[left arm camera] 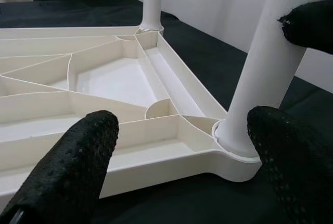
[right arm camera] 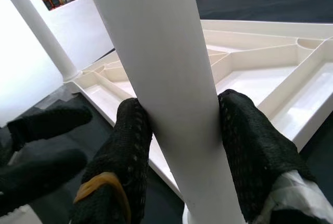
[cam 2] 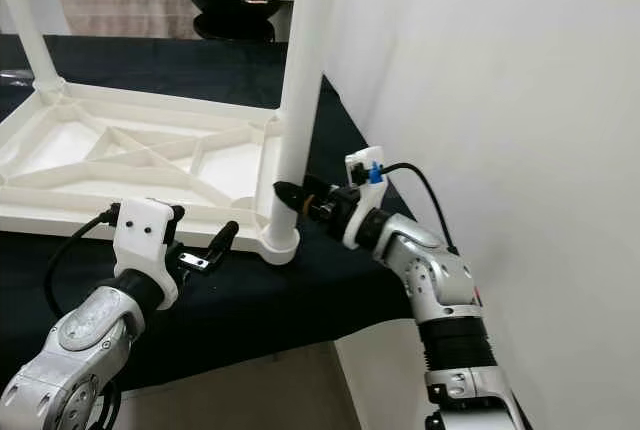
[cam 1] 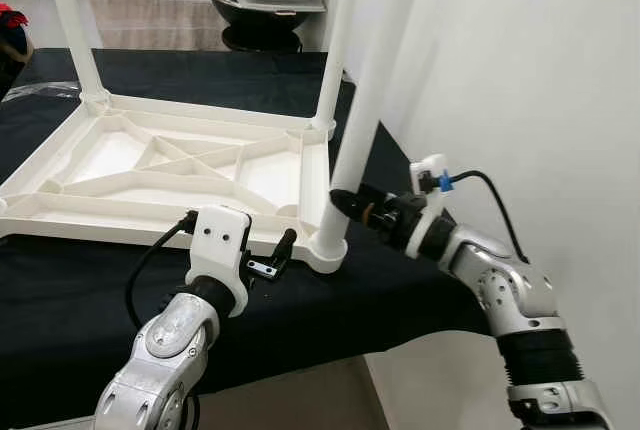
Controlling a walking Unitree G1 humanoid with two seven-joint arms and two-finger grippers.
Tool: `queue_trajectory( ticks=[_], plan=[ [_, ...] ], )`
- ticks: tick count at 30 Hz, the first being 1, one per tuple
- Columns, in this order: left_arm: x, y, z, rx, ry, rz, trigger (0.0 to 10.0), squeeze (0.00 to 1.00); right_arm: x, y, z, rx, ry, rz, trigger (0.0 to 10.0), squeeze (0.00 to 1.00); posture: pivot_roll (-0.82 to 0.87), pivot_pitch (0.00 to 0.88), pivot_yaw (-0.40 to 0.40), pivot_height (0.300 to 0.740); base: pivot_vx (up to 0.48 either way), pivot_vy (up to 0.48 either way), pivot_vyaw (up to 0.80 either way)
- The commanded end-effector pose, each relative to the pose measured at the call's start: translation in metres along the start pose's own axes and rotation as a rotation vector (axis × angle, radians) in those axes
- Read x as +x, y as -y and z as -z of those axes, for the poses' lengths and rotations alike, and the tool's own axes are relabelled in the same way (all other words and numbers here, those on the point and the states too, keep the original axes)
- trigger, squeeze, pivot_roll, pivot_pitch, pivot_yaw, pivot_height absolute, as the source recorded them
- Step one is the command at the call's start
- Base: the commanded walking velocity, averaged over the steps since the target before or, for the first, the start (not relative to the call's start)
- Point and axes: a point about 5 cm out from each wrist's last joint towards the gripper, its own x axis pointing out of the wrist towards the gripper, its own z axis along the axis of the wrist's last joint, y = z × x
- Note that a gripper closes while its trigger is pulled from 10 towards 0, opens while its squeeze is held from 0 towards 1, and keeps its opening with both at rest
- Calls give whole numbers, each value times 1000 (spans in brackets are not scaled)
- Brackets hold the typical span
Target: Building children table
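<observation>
- Lying upside down on the black cloth (cam 1: 60,300), the white tabletop (cam 1: 150,165) showed its ribbed underside.
- My left gripper (cam 1: 272,258) hovered beside the near corner socket, fingers spread apart, holding nothing.
- Near leg (cam 1: 350,155) stood in that socket, tilted slightly.
- My right gripper (cam 1: 345,200) had its fingers (right arm camera: 130,146) clamped on that leg, low down.
</observation>
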Motion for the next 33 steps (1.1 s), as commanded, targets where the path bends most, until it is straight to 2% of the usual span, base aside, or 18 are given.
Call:
queue_trajectory(
  ticks=[1, 4, 7, 12, 14, 15, 16, 19, 21, 22, 23, 26, 27, 28, 29, 31, 32, 33],
  plan=[
    [-1, 2, 3, 1, -18, 2, 10000, 0, 17, -44, -19, 31, 94, -223, 0, 0, 18, 102, -143, 740, 0, 0, 0],
    [0, 2, 2, 0, -16, 0, 10000, 0, 19, -51, -18, 39, 96, -257, 0, 0, 18, 102, -143, 740, 0, 0, 0],
    [-1, -1, 1, -1, -4, -29, 10000, 0, 27, -72, -21, 84, 123, -336, 0, 0, 21, 105, -148, 740, 0, 0, 0],
    [-1, -1, 0, -2, 2, -33, 10000, 0, 33, -83, -23, 94, 128, -354, 0, 0, 24, 106, -149, 740, 0, 0, 0],
    [-1, 0, 0, -2, 4, -30, 10000, 0, 35, -84, -19, 65, 107, -353, 0, 0, 29, 105, -152, 740, 0, 0, 0],
    [-1, 2, -1, -1, 5, -27, 10000, 0, 34, -84, -12, 50, 54, -367, 5608, 0, 33, 106, -153, 740, 0, 0, 0],
    [-1, 2, -1, -1, 6, -29, 10000, 0, 32, -80, -4, 19, 10, -355, 10000, 0, 33, 106, -153, 740, 0, 0, 0],
    [-1, 1, -2, -1, 8, -32, 10000, 0, 28, -68, 8, -7, -55, -298, 10000, 0, 29, 107, -151, 740, 0, 0, 0],
    [-1, 1, -2, -1, 8, -32, 10000, 0, 28, -68, 8, -7, -55, -298, 10000, 0, 29, 107, -151, 740, 0, 0, 0],
    [0, 2, -3, 1, 12, -31, 10000, 0, 29, -45, 14, -40, -57, -137, 10000, 1000, 32, 111, -149, 740, 0, 0, 0],
    [1, 2, -4, 2, 13, -30, 10000, 0, 28, -38, 15, -58, -48, -84, 10000, 1000, 32, 111, -149, 740, 0, 0, 0],
    [1, 2, -4, 2, 14, -30, 10000, 0, 28, -35, 15, -68, -42, -55, 10000, 1000, 32, 111, -149, 740, 0, 0, 0],
    [1, 1, -5, 15, 16, -41, 10000, 0, 27, -27, 14, -82, -51, -14, 10000, 0, 32, 113, -150, 740, 0, 0, 0],
    [0, -1, -6, 26, 26, -82, 10000, 0, 25, -16, 14, -92, -62, 59, 10000, 0, 32, 113, -149, 740, 0, 0, 0],
    [0, -1, -6, 26, 26, -82, 10000, 0, 25, -16, 14, -92, -62, 59, 10000, 0, 32, 113, -149, 740, 0, 0, 0],
    [-3, -4, -5, 67, 20, -165, 10000, 0, 18, 10, 13, -112, -66, 204, 10000, 0, 37, 114, -151, 740, 0, 0, 0],
    [-3, -4, -5, 67, 20, -165, 10000, 0, 18, 10, 13, -112, -66, 204, 10000, 0, 37, 114, -151, 740, 0, 0, 0],
    [-5, 3, -4, 54, 18, -124, 10000, 0, 16, 16, 13, -105, -65, 224, 10000, 0, 38, 114, -152, 740, 0, 0, 0]
  ],
)
